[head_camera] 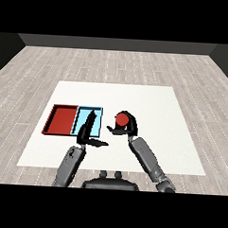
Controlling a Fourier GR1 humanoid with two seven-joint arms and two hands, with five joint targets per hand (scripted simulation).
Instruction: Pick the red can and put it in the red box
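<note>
Grey wooden flooring surrounds a white table, on which a red tray and a light blue tray lie side by side, touching along one edge, the red one further left. Both trays show only their bare floors; nothing lies in either. The left hand reaches over the blue tray with its fingers straight and its thumb spread out to the side, holding nothing. To the right of the trays, apart from them, the right hand curls its fingers and thumb round the red can, which stands upright with its round top showing.
</note>
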